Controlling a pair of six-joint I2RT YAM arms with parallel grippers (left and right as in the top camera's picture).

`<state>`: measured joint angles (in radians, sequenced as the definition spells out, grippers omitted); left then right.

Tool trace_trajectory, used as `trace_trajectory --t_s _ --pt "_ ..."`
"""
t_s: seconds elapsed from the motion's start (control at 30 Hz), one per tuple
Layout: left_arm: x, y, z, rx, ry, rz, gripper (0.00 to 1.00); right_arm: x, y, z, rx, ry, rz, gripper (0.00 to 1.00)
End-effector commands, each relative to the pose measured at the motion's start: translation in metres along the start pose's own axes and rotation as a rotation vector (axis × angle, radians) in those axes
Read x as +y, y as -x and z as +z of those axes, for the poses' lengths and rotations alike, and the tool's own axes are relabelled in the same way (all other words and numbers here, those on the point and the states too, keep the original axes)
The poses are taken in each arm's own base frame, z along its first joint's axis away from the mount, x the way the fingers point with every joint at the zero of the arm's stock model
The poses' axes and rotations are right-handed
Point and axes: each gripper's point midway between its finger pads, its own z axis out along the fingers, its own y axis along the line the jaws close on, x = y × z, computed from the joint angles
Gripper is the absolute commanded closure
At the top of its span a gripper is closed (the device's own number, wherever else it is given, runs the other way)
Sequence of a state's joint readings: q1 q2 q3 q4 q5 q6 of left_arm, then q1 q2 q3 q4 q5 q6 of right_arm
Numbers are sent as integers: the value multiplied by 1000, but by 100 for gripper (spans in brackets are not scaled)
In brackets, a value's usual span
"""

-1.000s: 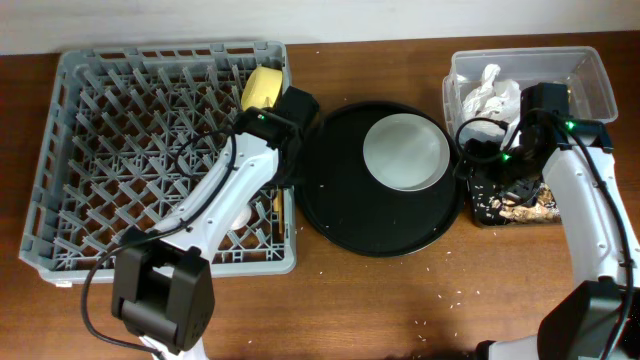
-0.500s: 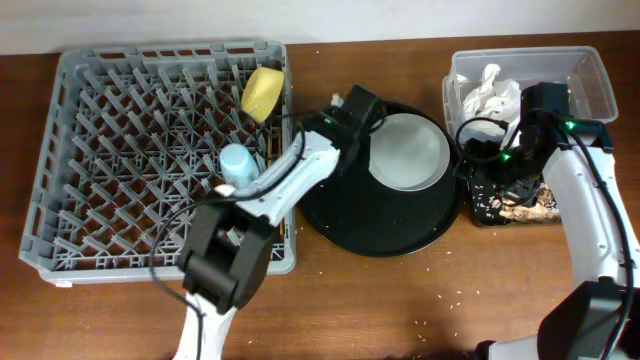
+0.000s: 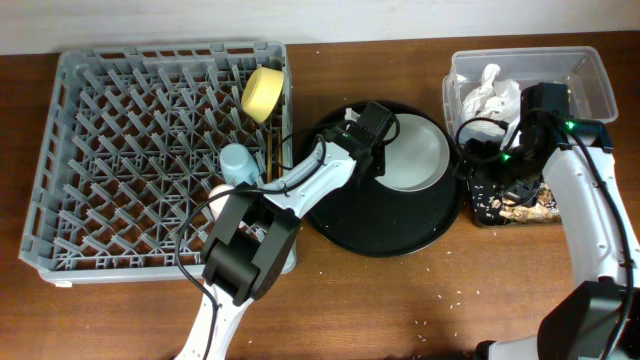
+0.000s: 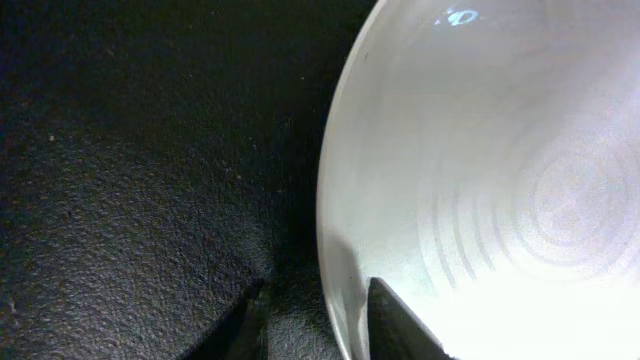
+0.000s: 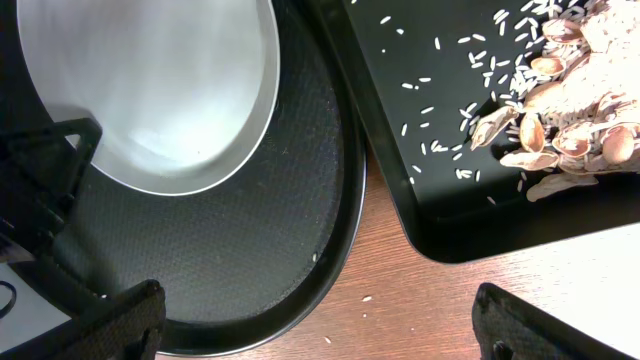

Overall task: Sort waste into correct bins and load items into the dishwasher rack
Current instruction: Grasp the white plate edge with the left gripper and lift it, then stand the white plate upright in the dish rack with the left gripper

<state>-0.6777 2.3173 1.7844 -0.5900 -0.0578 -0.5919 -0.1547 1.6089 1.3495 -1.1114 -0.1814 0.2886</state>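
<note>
Left gripper point(image 4: 318, 325) is open, and we see its fingers straddling the rim of the plate point(image 4: 480, 180), not clamped. The plate sits on the round black tray point(image 3: 380, 225). Right gripper point(image 5: 315, 320) is wide open and empty, between that tray and the shallow black tray point(image 5: 440, 215).

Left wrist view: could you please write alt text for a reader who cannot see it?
Close up, the left gripper straddles the rim of a pale round plate, one dark fingertip inside and one outside, not yet closed. The plate sits on a black textured tray.
</note>
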Motion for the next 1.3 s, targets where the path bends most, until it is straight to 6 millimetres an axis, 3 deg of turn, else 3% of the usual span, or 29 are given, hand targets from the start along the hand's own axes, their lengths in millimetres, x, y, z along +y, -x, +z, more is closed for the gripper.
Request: trace_trajectory --t_s 0.0,0.03,0.13,0.2,0.23,0.3,0.4,0.43,0.5,0.57,0.6,0.73,0.8,0.9,1.07,1.13,1.17,1.27 --pt "2 -6 10 24 2 1 94 -2 4 -4 -19 -8 5 2" --pt "4 -5 10 21 5 -2 99 -2 4 -4 -19 -8 5 2" --pt "16 6 3 22 15 7 100 -2 4 -4 -20 -8 5 2" --pt "26 42 -44 -25 17 82 100 -2 4 -4 -19 -8 5 2" --pt "33 62 -74 -72 31 116 100 -2 4 -4 -19 -8 5 1" --pt "83 112 -169 -269 260 147 100 -2 4 -4 -19 -8 5 2" --pt "140 144 -300 -503 546 185 100 -2 4 -4 -19 -8 5 2" --pt "165 149 -328 -539 687 188 100 -2 4 -4 -19 -8 5 2" --pt "216 160 -356 -544 923 166 100 -2 4 -4 -19 -8 5 2" --pt "272 169 -356 -516 1004 80 100 -2 4 -4 -19 -8 5 2" --pt "298 175 -342 -466 1044 93 100 -2 4 -4 -19 -8 5 2" --pt "330 180 -274 -345 1211 121 100 -2 4 -4 -19 -8 5 1" --pt "333 181 -254 -329 1215 129 100 -2 4 -4 -19 -8 5 1" --pt "324 188 -247 -366 1185 129 100 -2 4 -4 -19 -8 5 2" --pt "274 191 -207 -364 946 247 99 -2 4 -4 -19 -8 5 2" --pt "264 189 -195 -350 867 275 88 -2 4 -4 -20 -8 5 1" --pt "262 188 -192 -343 847 282 76 -2 4 -4 -19 -8 5 1" --pt "261 186 -189 -333 830 289 62 -2 4 -4 -19 -8 5 1"
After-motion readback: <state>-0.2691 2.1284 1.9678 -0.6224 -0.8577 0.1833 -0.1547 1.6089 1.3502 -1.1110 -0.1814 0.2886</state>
